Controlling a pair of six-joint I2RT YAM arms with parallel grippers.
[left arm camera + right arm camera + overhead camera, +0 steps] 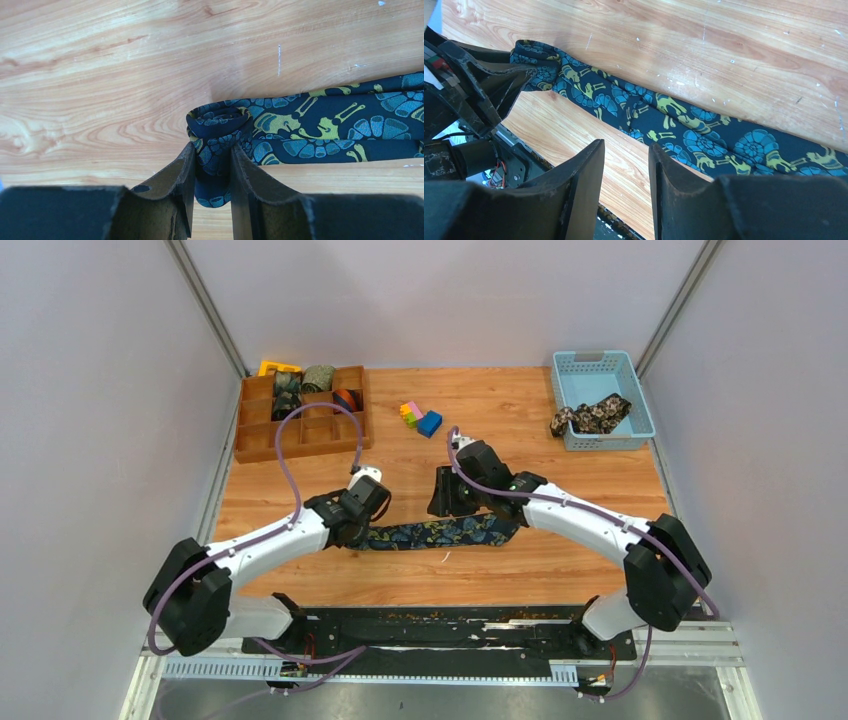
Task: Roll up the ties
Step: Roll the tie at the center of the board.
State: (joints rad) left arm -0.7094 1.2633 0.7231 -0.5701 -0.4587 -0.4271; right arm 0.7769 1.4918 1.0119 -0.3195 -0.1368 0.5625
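Table (500, 420): pale wood-grain top, lightly scratched.
Navy paisley tie (440, 533): glossy woven strip, gold and teal motifs, lying flat at near centre between the arms, its left end wound into a small tight coil.
Compartment tray (255, 435): brown wood, far left, with coiled ties (318, 378) in its back cells.
Basket (610, 440): pale blue slotted plastic, far right, with a black-tan floral tie (590, 417) crumpled inside.
Left gripper (212, 150): dark fingers pinched on the coil.
Right gripper (626, 145): fingers parted, gripping nothing, above the flat strip.
Plastic blocks (421, 418): bright, boxy, mid-table.

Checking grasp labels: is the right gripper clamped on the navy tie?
No, the right gripper is open, bare table between its jaws, the navy tie outside them.
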